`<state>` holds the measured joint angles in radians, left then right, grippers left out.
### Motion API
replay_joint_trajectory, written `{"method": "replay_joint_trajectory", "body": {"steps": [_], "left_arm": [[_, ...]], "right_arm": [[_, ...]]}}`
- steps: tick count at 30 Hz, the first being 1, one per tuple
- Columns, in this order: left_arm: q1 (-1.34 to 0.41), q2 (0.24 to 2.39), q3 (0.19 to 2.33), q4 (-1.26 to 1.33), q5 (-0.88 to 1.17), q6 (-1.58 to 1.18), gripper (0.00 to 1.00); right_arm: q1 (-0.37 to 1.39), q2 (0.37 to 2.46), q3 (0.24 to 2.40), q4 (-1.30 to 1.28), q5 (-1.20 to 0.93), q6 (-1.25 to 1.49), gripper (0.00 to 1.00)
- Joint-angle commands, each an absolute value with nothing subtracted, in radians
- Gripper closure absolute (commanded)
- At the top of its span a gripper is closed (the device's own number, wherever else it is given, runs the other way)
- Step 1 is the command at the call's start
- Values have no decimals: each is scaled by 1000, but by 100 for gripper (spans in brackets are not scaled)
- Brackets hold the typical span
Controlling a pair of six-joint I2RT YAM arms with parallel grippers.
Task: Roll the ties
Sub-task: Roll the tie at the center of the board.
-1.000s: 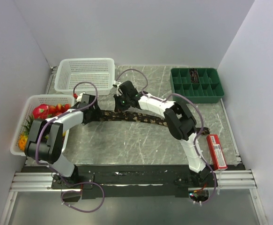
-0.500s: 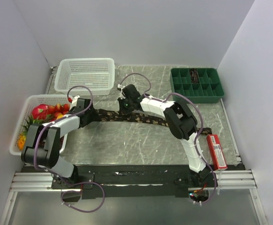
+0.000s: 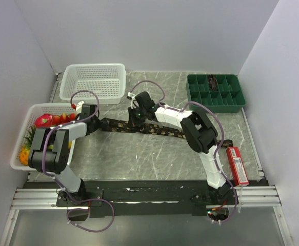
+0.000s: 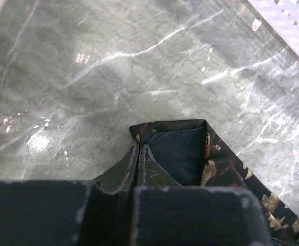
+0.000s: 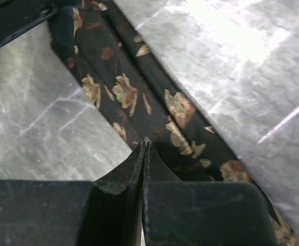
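Observation:
One of the ties (image 3: 159, 130), dark with tan flowers, lies stretched across the marble table from left of centre to just behind the red box. My left gripper (image 3: 99, 124) sits at its left end. In the left wrist view the left gripper (image 4: 139, 145) is shut on the corner of that end of the tie (image 4: 180, 148), which is folded over and shows dark blue lining. My right gripper (image 3: 137, 117) rests further along the tie. The right wrist view shows the right gripper (image 5: 145, 143) shut, its tips touching the tie (image 5: 134, 102) near one edge, with nothing between them.
An empty white basket (image 3: 93, 82) stands at the back left, its corner also in the left wrist view (image 4: 287, 20). A second white basket (image 3: 23, 148) holding toy fruit sits at the far left. A green compartment tray (image 3: 215, 93) is back right, a red box (image 3: 237, 165) front right.
The left gripper shifted slightly left along the tie's end and closed on it. The right gripper shifted slightly and stayed shut on top of the tie.

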<state>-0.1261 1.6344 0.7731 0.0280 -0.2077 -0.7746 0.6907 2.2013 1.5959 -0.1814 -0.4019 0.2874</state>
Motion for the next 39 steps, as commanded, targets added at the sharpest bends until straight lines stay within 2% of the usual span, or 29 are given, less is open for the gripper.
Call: {"method": "replay_joint_trajectory", "body": {"steps": [1,22,33,39], "left_arm": [[-127,1666,792,18,-207,-766,99],[-247,1433,805,44,-275,-600,99],[-320,1350,772,132,-127,-526,99],[-393,1399,769,182,-58,-523,99]], "right_arm": [[689,2138,1594,-143,-439,284,100],[689,2183,1608,-54,-459,402,100],[701,2238,1641,-95,-396,413,100],[701,2232,1645,-109,-390,413,100]]}}
